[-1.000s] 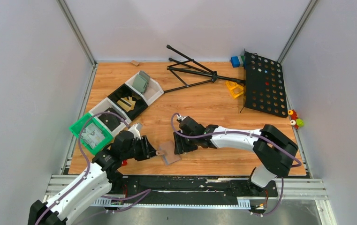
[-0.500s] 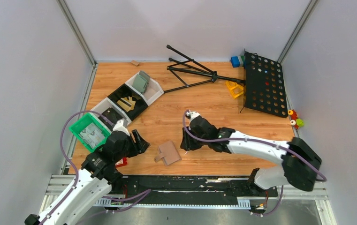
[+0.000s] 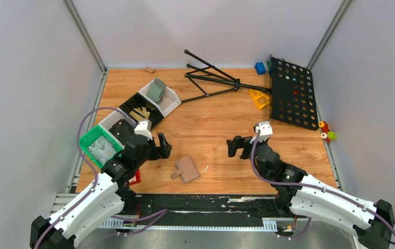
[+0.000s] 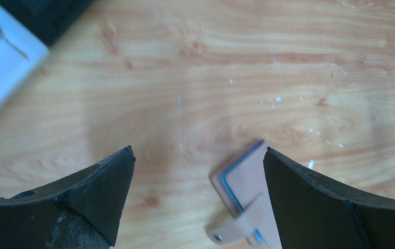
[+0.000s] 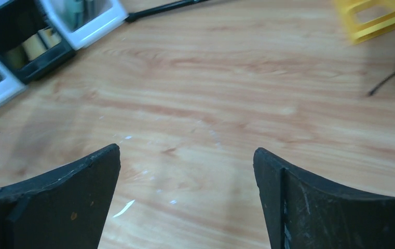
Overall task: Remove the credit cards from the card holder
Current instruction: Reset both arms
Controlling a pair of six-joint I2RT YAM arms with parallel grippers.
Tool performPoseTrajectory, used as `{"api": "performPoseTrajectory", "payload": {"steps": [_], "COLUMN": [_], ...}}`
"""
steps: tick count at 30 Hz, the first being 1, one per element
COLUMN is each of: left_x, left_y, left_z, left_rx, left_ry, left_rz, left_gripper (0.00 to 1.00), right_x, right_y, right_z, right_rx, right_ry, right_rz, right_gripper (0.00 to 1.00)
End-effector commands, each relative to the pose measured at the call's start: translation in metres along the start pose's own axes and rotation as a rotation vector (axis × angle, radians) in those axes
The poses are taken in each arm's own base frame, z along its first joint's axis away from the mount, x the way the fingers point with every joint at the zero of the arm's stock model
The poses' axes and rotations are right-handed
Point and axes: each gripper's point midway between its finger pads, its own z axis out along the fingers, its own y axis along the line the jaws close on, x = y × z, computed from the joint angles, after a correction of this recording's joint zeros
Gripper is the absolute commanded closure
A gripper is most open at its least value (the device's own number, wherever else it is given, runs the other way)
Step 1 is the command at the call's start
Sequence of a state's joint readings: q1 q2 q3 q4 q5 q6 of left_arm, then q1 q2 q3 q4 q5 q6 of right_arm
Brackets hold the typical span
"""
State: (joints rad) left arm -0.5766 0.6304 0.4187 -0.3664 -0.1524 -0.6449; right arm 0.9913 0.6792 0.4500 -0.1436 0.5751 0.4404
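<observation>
- Two pincers, both empty: the left gripper (image 4: 198, 155) hung over bare wood with its jaws spread wide and nothing between them. The right gripper (image 5: 185, 150) was just as wide and held nothing either.
- Between them, the card holder (image 3: 187, 168) lay flat on the table (image 3: 216, 114) near the front edge, touched by neither and nearer the left one. It showed a tan face and a small strap tab (a blue edge peeked out in the left wrist view).
- No credit cards showed anywhere outside it; whether any sat inside could not be told from that side.
- My judgement was that the step in hand was drawing back from the holder. To pick it up, one gripper would come in low and pinch it by an edge clear of the pocket mouth.
- The pocket side probably needed turning up first, so the other gripper could find a card edge.
- A thin, flat thing on smooth wood would likely skate, so a slow, level close seemed wise.
</observation>
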Motion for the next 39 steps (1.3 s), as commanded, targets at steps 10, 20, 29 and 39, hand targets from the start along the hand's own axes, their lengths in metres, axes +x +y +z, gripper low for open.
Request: {"api": "performPoseTrajectory", "payload": {"steps": [10, 20, 29, 39], "left_x": [-0.134, -0.134, -0.136, -0.134], "left_y": [0.027, 0.130, 0.154, 0.161], "left_z": [-0.011, 0.016, 0.043, 0.061], "left_rx": [-0.209, -0.495, -0.471, -0.421], "left_ry": [-0.564, -0.558, -0.585, -0.536], "left_rz": [0.416, 0.336, 0.326, 0.317], "left_gripper": [0.00, 0.03, 0.05, 0.11], "right_x": [-0.100, -0.075, -0.054, -0.032], "right_y": [-0.093, -0.173, -0.229, -0.252], "right_z": [-0.002, 0.036, 0.054, 0.056], "right_rx": [0.295, 0.430, 0.529, 0.378], "right_ry": [-0.261, -0.259, -0.227, -0.267], "right_rz": [-0.083, -0.184, -0.236, -0.143], "right_gripper": [0.02, 0.09, 0.03, 0.00]}}
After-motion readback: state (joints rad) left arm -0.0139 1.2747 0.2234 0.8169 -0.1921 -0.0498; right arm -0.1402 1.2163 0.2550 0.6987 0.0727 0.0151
